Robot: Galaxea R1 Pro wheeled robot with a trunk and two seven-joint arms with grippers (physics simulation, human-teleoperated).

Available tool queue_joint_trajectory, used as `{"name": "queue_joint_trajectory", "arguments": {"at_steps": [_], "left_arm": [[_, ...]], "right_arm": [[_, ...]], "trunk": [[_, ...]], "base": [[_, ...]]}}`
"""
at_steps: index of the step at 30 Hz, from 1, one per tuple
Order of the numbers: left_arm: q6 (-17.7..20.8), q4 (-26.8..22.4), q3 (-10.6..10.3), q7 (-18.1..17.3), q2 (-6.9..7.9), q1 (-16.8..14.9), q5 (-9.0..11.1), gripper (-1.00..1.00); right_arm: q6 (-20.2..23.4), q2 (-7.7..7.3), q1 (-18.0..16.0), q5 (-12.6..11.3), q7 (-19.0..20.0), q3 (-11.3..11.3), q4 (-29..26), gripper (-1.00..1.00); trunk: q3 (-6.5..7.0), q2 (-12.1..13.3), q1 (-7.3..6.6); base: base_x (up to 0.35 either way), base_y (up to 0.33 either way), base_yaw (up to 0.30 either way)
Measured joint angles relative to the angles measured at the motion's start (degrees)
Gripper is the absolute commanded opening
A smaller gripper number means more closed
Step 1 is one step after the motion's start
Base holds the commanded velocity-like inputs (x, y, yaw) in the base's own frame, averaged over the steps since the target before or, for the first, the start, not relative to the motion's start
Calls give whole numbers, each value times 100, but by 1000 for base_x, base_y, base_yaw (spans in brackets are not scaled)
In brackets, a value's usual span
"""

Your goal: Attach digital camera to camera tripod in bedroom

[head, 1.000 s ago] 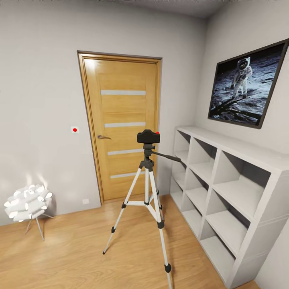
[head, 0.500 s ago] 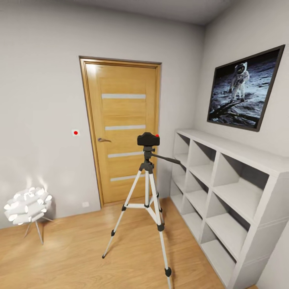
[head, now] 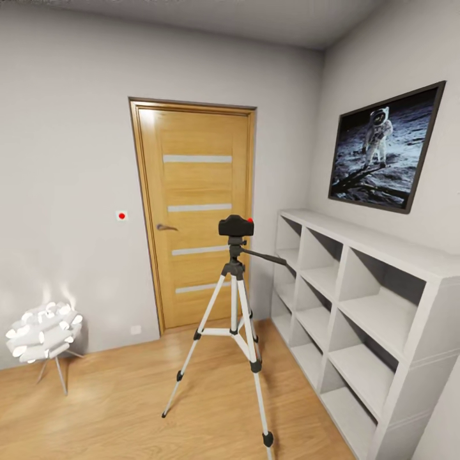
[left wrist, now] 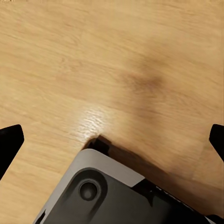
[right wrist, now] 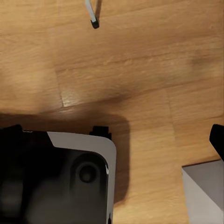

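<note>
Now the digital camera point(head: 236, 225) sits on the head of the camera tripod point(head: 234, 322), on the bedroom's wood floor point(head: 115, 409).
Behind the tripod is the wooden door point(head: 195, 211); white shelving point(head: 364, 319) stands just beside it. My left hand point(left wrist: 112, 140) and right hand point(right wrist: 116, 140) hang over bare floor, fingertips wide apart, released, grasping nothing.

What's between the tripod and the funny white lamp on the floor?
Just bare wood floor in the head view. The camera tripod and the white lamp stand apart, nothing between them.
</note>
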Motion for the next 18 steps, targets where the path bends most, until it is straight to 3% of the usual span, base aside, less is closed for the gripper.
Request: {"name": "queue_joint_trajectory", "arguments": {"at_steps": [18], "left_arm": [[0,-2,-1,-1,0,0,-1,100]], "right_arm": [[18,0,0,8,4,7,-3,100]], "trunk": [[95,1,0]], "base": [[0,0,0]]}}
